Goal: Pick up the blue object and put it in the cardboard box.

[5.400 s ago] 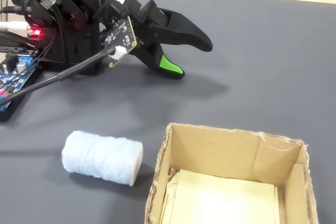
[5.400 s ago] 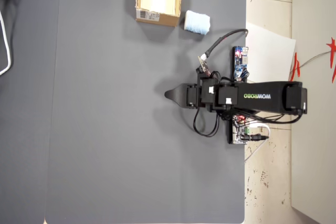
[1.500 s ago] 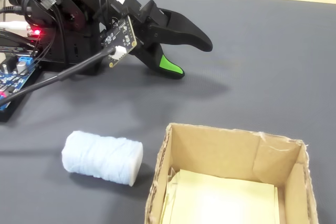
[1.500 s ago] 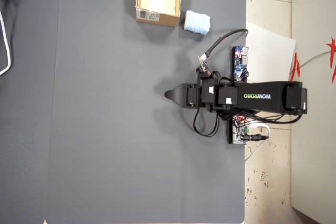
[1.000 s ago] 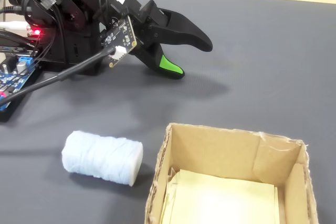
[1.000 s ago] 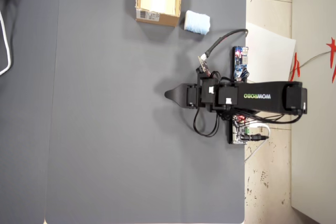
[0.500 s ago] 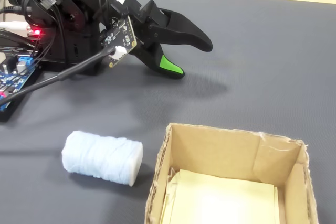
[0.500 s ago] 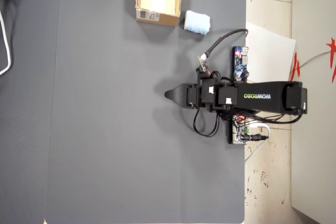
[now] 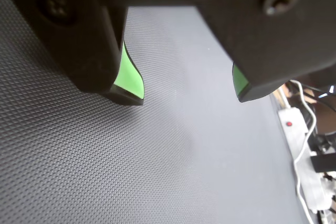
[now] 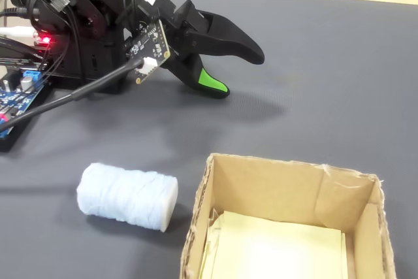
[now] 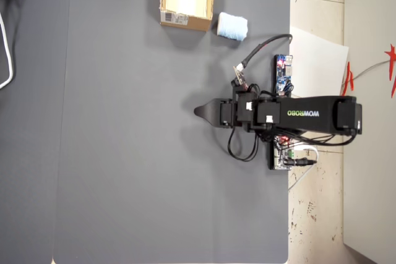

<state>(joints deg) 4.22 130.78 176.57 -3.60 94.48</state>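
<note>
The blue object (image 10: 127,196) is a pale blue soft roll lying on the grey mat, just left of the cardboard box (image 10: 287,164) in the fixed view. From overhead the blue object (image 11: 232,26) sits right of the cardboard box (image 11: 187,21), whose near outer wall carries a white label. My gripper (image 10: 240,73) hovers low over the mat, well away from both, open with nothing in it. The wrist view shows the gripper (image 9: 186,93) with its green pads (image 9: 128,80) apart and only bare mat between them. Overhead, the gripper (image 11: 197,112) points left at mid-table.
A grey mat (image 11: 124,153) covers the table. A dark-blue circuit board (image 11: 283,72) and cables lie by the arm's base, beside a white sheet (image 11: 315,60). Pale paper lines the box's inside. A white power strip (image 9: 299,145) shows in the wrist view.
</note>
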